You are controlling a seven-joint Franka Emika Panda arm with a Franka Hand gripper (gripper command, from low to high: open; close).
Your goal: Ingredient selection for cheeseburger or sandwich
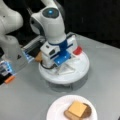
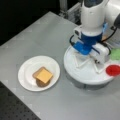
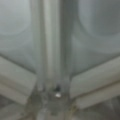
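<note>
The pincer is seen lowered onto the round white divided tray near the bench centre; in a front view it sits over the tray's raised dividers. Whether it is released or clenched can't be told, and no piece is seen between its tips. In the wrist view only the pale dividers and compartment floors are shown, close up.

The red tomato disc is seen in a tray compartment at a front view's right, w/ the green lettuce leaf just above it; the tomato also shows beside the arm's wrist.

The white plate is set on the bench well apart from the tray, toward the near edge. On it the sandwich is stacked: yellow cheese square on top, dark-brown patty and a tan toast slice overlapped beneath.

An orange item lies at the bench's left edge.
</note>
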